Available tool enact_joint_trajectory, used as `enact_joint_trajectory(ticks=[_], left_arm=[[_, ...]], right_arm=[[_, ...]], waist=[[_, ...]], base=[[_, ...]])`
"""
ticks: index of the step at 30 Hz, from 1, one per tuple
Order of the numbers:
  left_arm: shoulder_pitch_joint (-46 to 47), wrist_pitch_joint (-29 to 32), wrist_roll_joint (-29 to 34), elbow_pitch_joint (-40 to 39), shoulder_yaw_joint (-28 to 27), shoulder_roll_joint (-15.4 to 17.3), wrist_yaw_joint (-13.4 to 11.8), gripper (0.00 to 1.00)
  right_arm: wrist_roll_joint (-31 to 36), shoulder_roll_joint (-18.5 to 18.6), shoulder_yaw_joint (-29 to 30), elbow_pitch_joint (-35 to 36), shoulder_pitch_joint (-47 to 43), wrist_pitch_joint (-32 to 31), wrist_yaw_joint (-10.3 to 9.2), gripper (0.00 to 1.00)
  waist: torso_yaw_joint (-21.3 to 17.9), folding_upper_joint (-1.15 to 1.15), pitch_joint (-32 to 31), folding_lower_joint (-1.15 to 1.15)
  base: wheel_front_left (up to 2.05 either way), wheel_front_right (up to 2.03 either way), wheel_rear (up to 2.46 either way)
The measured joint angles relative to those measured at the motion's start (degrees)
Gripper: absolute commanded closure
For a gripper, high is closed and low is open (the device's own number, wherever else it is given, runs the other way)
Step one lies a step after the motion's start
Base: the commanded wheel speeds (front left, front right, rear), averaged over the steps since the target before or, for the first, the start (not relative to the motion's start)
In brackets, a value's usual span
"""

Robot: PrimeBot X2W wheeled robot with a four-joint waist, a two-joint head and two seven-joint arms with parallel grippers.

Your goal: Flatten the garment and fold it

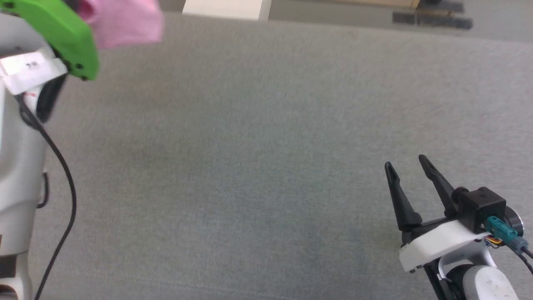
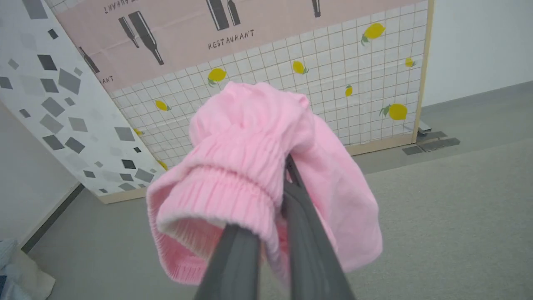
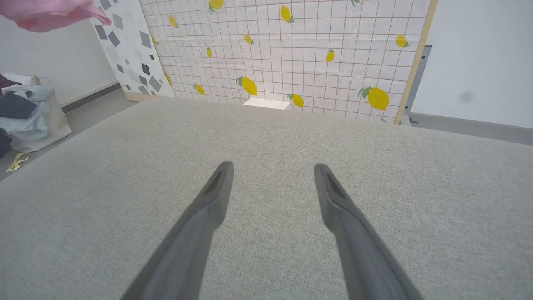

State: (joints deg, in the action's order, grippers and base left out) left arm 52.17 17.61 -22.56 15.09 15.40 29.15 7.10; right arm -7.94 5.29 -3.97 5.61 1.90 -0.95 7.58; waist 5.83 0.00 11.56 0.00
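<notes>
Aloft, the garment (image 1: pixel 125 21) is held clear of the grey surface (image 1: pixel 258 166). It is seen blurred at the upper left corner of the head view, just past the green cover (image 1: pixel 62 37) on the left arm (image 1: pixel 16 175). In the left wrist view the garment (image 2: pixel 245 166) is bunched around the left gripper (image 2: pixel 277 175). The ribbed waistband is draped over one finger (image 2: pixel 233 258), the rest hangs down on the other side, and pink cloth is pinched between the jaws, which are drawn close together. The fingertips are hidden by the cloth.

Behind the garment a panel (image 2: pixel 354 75) printed with lemons and a grid is seen, with a speckled panel (image 2: pixel 54 91) leaning beside it.

At the lower right of the head view the right gripper (image 1: pixel 406 162) is seen low over the surface, well apart from the garment. In its own view the right gripper (image 3: pixel 272 167) is shown with jaws spread wide and nothing between them, and only the bare surface (image 3: pixel 266 137) lies ahead of the fingers. A corner of the garment (image 3: pixel 50 14) is caught at the upper left of that view, high above the surface. A heap of laundry (image 3: pixel 25 112) is seen on the floor at the left, and a white block (image 3: pixel 266 103) at the far edge of the surface.
</notes>
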Motion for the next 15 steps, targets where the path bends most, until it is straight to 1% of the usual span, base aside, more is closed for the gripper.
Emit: enact_joint_trajectory(ticks=[1, 2, 4, 7, 9, 15], left_arm=[[0.1, 1.1, -2.4, -1.5, 1.2, -0.2, 0.1, 1.00], [0.0, 3.8, -6.9, -5.2, 3.6, -1.2, 0.2, 1.00], [-0.2, 5.4, -9.1, -7.3, 4.8, -2.8, 0.2, 1.00], [-2.0, 7.0, -10.7, -10.4, 7.2, -5.9, 0.1, 1.00], [-3.5, 6.9, -10.9, -11.8, 8.8, -8.2, -0.4, 1.00], [-8.6, 4.8, -10.1, -11.6, 12.9, -14.2, -4.3, 1.00]], right_arm=[[-0.1, -0.2, -0.1, -0.4, 0.0, 0.1, 0.00, 0.00], [-0.1, -0.4, -0.3, -1.2, 0.3, 0.5, 0.00, 0.00], [-0.1, -0.6, -0.3, -1.5, 0.6, 0.6, 0.00, 0.00], [0.0, -0.7, -0.2, -1.7, 1.4, 1.0, 0.00, 0.00], [0.3, -0.7, 0.0, -1.8, 2.1, 1.3, 0.00, 0.00], [0.9, -0.9, 0.4, -2.0, 3.0, 2.6, 0.00, 0.00]], waist=[[-0.4, 0.00, -1.2, 0.00], [-1.8, 0.00, -3.3, 0.00], [-3.0, 0.00, -4.2, 0.00], [-5.2, 0.00, -5.1, 0.00], [-7.0, 0.00, -5.4, 0.00], [-12.6, 0.00, -4.7, 0.00]], base=[[0.00, 0.00, 0.00], [0.00, 0.00, 0.00], [0.00, 0.00, 0.00], [0.00, 0.00, 0.00], [0.00, 0.00, 0.00], [0.00, 0.00, 0.00]])
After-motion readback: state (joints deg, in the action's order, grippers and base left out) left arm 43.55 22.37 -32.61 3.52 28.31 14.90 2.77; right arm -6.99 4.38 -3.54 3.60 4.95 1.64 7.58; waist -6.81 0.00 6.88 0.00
